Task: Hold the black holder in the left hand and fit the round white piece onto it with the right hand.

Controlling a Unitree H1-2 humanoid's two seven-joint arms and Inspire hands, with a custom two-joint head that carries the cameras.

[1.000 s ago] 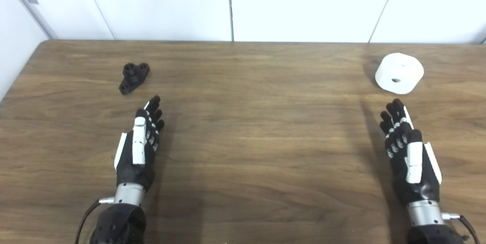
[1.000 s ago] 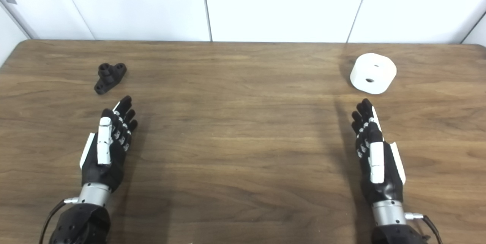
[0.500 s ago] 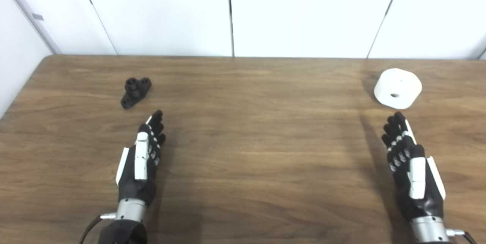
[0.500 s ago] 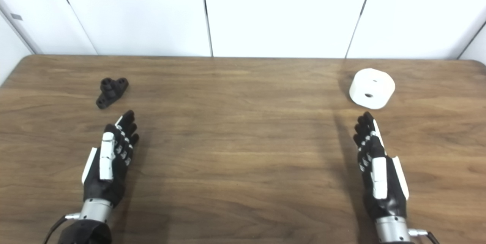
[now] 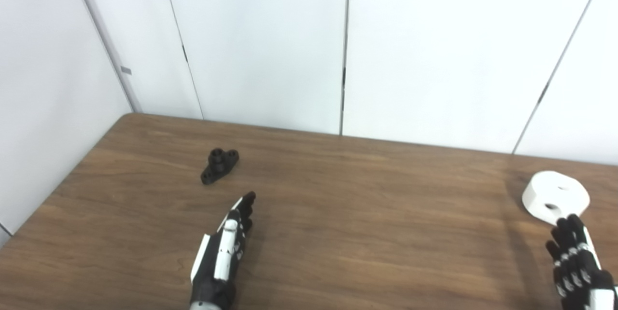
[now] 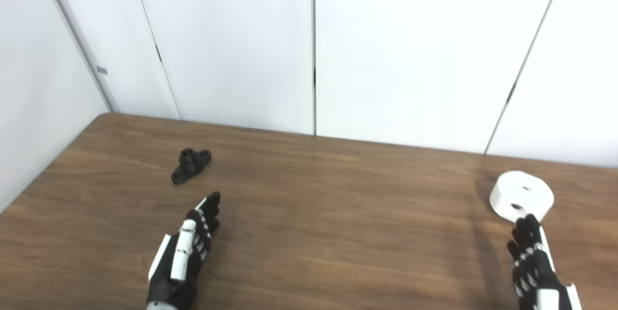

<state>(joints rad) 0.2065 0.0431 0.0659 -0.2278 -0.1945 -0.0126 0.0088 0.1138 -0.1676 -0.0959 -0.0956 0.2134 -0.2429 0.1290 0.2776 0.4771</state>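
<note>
1. My left hand (image 6: 181,259) sits low over the table (image 6: 338,232), fingers stretched out flat and a little apart, nothing in it. The black holder (image 6: 191,165) lies ahead of its fingertips, slightly to their left, near but clearly apart from them.
2. My right hand (image 6: 538,271) is also extended with fingers straight and empty. The round white piece (image 6: 521,195) rests on the table just beyond its fingertips; in both views the tips overlap the piece's near edge, and I cannot tell whether they touch it.
3. I judge this as the very start: the reach toward both parts, with neither grasped and no fitting begun.
4. Next I need the left hand to go forward and a bit left, and close on the holder so its raised boss stays exposed. The right hand must get around the white piece's rim, leaving its holes clear.
5. The bottom edge cuts off the right palm and wrist, and the left wrist too. The holder is small and dark, so its exact shape and which way it faces are hard to read.
</note>
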